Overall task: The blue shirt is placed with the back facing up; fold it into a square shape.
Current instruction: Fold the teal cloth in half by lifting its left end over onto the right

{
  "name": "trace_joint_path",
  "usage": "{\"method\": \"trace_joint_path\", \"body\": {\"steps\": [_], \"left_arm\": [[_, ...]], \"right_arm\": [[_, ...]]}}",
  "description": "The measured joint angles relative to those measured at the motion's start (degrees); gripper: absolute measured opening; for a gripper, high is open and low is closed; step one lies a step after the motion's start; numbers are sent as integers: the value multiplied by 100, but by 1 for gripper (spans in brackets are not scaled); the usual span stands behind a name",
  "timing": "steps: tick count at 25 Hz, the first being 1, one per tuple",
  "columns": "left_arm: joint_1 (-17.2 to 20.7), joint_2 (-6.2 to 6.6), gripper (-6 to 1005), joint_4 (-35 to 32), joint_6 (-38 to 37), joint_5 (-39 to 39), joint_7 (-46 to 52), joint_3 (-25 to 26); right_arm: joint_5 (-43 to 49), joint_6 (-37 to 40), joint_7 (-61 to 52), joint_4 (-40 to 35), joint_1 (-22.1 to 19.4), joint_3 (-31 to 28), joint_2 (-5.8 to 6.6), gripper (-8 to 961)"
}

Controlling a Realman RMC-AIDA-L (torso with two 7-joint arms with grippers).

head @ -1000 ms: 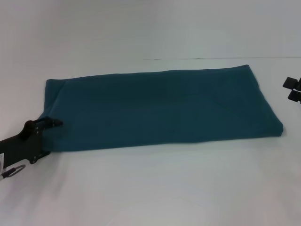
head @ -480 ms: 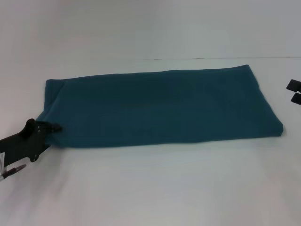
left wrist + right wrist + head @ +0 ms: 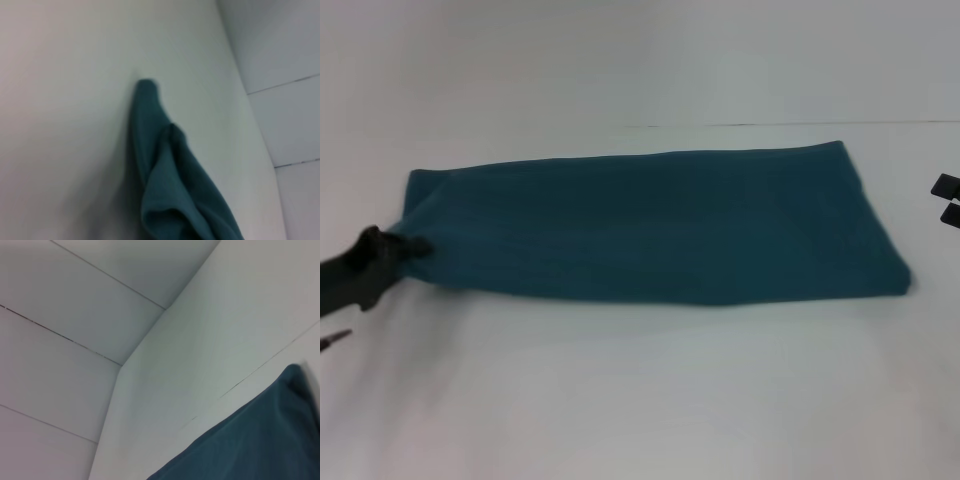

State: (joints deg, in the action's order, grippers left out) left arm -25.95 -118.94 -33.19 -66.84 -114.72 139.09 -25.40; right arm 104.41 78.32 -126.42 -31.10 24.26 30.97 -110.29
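I see my left gripper clamped on the blue shirt at frame left; right gripper, far right, jaws unclear.

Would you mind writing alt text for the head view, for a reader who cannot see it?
The blue shirt, folded into a long band, lies across a white table. The left hand grips its left end near the view's left edge. Only the tips of the right hand show at the right edge, clear of the cloth.

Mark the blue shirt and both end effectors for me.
blue shirt (image 3: 660,225): head view, middle of the folded cloth.
left end effector (image 3: 418,246): head view, tip at the shirt's left end.
right end effector (image 3: 947,200): head view, fingertips at the frame's right edge.
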Motion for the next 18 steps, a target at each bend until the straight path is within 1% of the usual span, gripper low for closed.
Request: {"method": "trace_joint_path", "body": {"steps": [2, 5, 7, 13, 16, 18], "left_arm": [[6, 17, 27, -210, 2, -102, -84, -20], [37, 83, 27, -433, 54, -397, -6, -7], [42, 140, 27, -498, 64, -637, 124, 91], [83, 224, 27, -690, 222, -1264, 487, 397], [81, 246, 28, -777, 254, -1530, 658, 469], [64, 229, 28, -907, 84, -1458, 494, 486]], "right_arm": [[0, -11, -30, 0, 3, -4, -1, 673], [0, 5, -54, 2, 4, -34, -8, 673], [0, 16, -56, 6, 7, -44, -16, 673], [26, -46, -58, 7, 42, -48, -22, 673], [36, -116, -60, 7, 50, -30, -27, 673], [40, -126, -60, 8, 55, -7, -24, 673]]}}
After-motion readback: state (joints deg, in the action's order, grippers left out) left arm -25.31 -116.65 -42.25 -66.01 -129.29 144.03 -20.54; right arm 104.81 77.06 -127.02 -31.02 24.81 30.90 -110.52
